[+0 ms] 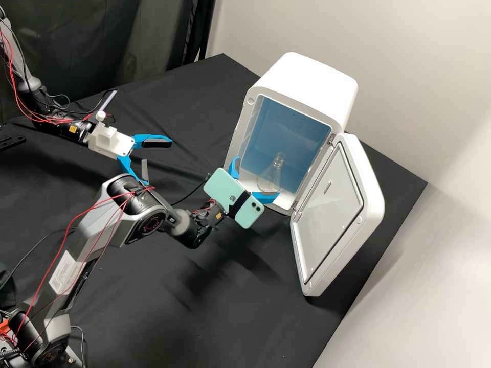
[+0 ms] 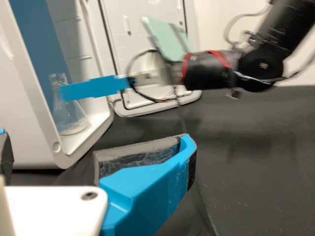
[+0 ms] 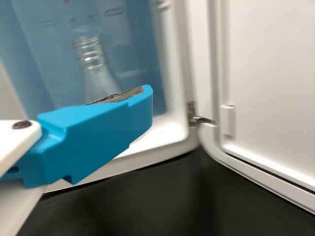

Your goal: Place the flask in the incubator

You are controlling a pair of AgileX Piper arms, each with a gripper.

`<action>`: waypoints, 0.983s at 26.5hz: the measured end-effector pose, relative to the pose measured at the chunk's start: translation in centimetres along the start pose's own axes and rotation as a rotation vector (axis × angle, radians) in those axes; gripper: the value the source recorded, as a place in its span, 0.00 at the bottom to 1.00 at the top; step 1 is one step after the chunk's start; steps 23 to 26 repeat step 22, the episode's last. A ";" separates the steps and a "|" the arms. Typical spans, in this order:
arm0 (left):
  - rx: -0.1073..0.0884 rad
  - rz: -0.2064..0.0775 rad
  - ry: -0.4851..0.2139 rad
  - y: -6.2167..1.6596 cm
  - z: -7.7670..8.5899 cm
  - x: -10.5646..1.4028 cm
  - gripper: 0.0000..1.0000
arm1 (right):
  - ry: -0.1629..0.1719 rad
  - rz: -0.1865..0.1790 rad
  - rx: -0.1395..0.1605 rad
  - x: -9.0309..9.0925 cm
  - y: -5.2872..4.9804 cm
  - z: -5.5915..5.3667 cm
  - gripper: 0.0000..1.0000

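Observation:
A clear glass flask [image 1: 271,173] stands upright on the floor of the white incubator [image 1: 307,82], inside its blue chamber. The incubator's door [image 1: 337,204] hangs wide open to the right. My right gripper [image 1: 250,182] sits at the chamber's mouth, open, with its blue fingers in front of the flask and not pinching it. In the right wrist view the flask [image 3: 96,73] stands just beyond my blue finger [image 3: 98,128]. My left gripper [image 1: 158,161] is open and holds nothing, hovering over the bench to the left of the incubator. Its camera sees the flask [image 2: 66,108] behind the right arm's finger [image 2: 93,88].
The open door [image 3: 266,73] juts toward the bench's right edge. A mint-green device [image 1: 235,198] is strapped to the right wrist. Red wires run along the right arm [image 1: 128,214]. Bare black bench lies in front of the incubator, with a pale wall behind it.

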 end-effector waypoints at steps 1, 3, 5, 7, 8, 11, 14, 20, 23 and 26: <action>0.000 0.001 0.000 -0.03 0.0 -0.1 1.00 | -0.004 0.028 0.003 -0.5 0.2 -0.1 1.00; 0.003 0.018 -0.013 0.07 0.1 -0.1 1.00 | -0.011 0.096 0.015 -2.2 0.4 0.0 1.00; -0.005 0.027 -0.032 0.08 0.1 -0.3 1.00 | -0.003 0.124 0.014 -3.5 0.5 -0.1 1.00; -0.012 0.030 -0.046 0.08 0.1 -0.4 1.00 | -0.010 0.119 0.021 -4.7 0.5 -0.2 1.00; -0.012 0.029 -0.050 0.00 0.1 -0.5 1.00 | -0.019 0.117 0.035 -5.3 0.6 -0.2 1.00; -0.025 0.037 -0.060 -0.01 0.0 -0.7 1.00 | -0.040 0.118 0.062 -6.8 1.0 -0.2 1.00; -0.033 0.044 -0.061 -0.11 0.0 -1.0 1.00 | -0.054 0.114 0.064 -7.8 1.1 -0.3 1.00; -0.050 0.028 -0.073 -0.35 0.0 -1.6 1.00 | -0.055 0.113 0.064 -8.2 1.1 -0.3 1.00; -0.054 0.030 -0.071 -0.27 -0.1 -1.7 1.00 | -0.051 0.115 0.064 -8.2 1.1 -0.4 1.00; -0.054 0.030 -0.071 -0.27 -0.1 -1.7 1.00 | -0.051 0.115 0.064 -8.2 1.1 -0.4 1.00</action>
